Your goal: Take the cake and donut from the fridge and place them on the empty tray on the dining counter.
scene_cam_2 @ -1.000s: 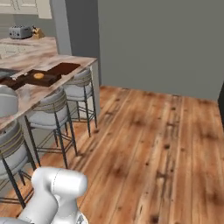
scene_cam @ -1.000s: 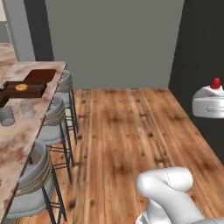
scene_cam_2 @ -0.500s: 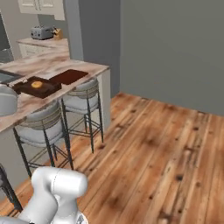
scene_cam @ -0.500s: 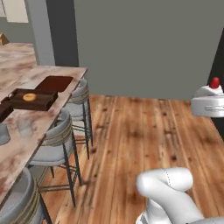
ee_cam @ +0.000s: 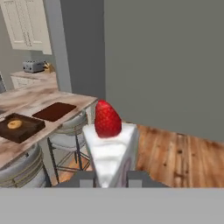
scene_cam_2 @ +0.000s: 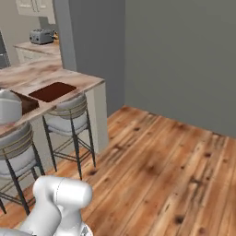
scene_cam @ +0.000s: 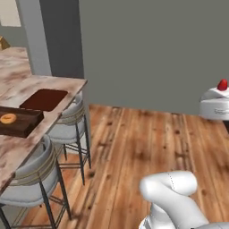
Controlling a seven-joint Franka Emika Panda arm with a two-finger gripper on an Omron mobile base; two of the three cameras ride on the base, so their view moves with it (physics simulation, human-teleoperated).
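Pinching the cake point(ee_cam: 110, 148), fingers point(ee_cam: 87, 179) level.

The cake point(ee_cam: 111, 151), a white wedge-shaped slice topped with one red berry, stood upright between the two fingertips point(ee_cam: 86, 179) of the hand point(ee_cam: 111, 180), which was clamped on its lower sides; the berry (bright red) also showed at the right edge of the left base view point(scene_cam: 222, 85). The tray point(scene_cam: 44, 99), dark brown with raised sides and holding the donut, lay on the pinkish marble desk point(scene_cam: 27, 85) near its end, above a grey stool. It appeared likewise in the right base view point(scene_cam_2: 52, 91) and the hand view point(ee_cam: 54, 111).
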